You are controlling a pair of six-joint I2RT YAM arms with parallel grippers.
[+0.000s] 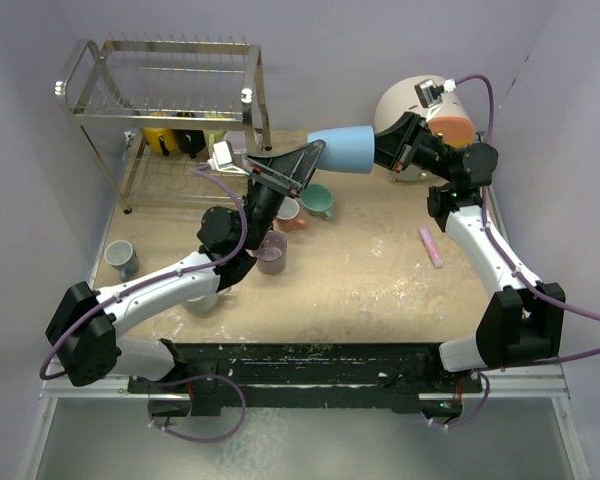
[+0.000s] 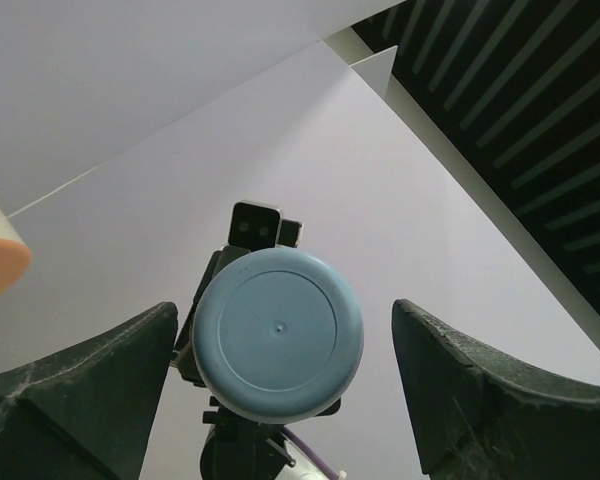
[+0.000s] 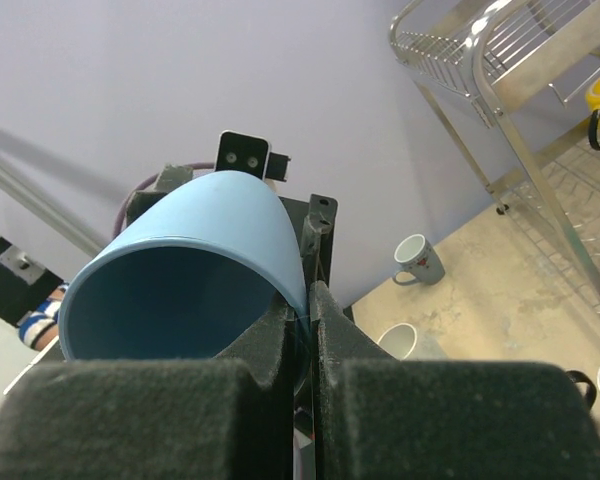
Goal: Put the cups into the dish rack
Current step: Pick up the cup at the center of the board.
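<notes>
So the right claw (image 1: 380, 152) is pinched shut on the rim of one light blue ceramic cup (image 1: 342, 150). It's holding the cup sideways in the air over the far middle of the tan surface (image 1: 370, 280), base pointing left. The left claw (image 1: 308, 156) is wide open right at that base, with its fingers (image 2: 80, 390) on either side and a gap both ways, so it's not touching as far as I can see. The shiny silver two-tier wire dish rack (image 1: 160, 118) sits in the far left corner. I count four cups on its lower tier: a yellow mug (image 1: 160, 137), a black mug (image 1: 190, 138), a pale green mug (image 1: 216, 132) and a pale mauve mug. Five more are on the surface: a grey-white mug (image 1: 120, 258) near the left edge, a white mug (image 1: 202, 300) mostly hidden under the left arm, a mauve mug (image 1: 271, 252), and a salmon mug (image 1: 290, 212) just beside a teal mug (image 1: 320, 202). One small pink stick (image 1: 432, 247) lies on the right, and one rounded cream-and-orange box (image 1: 425, 110) sits far right.
</notes>
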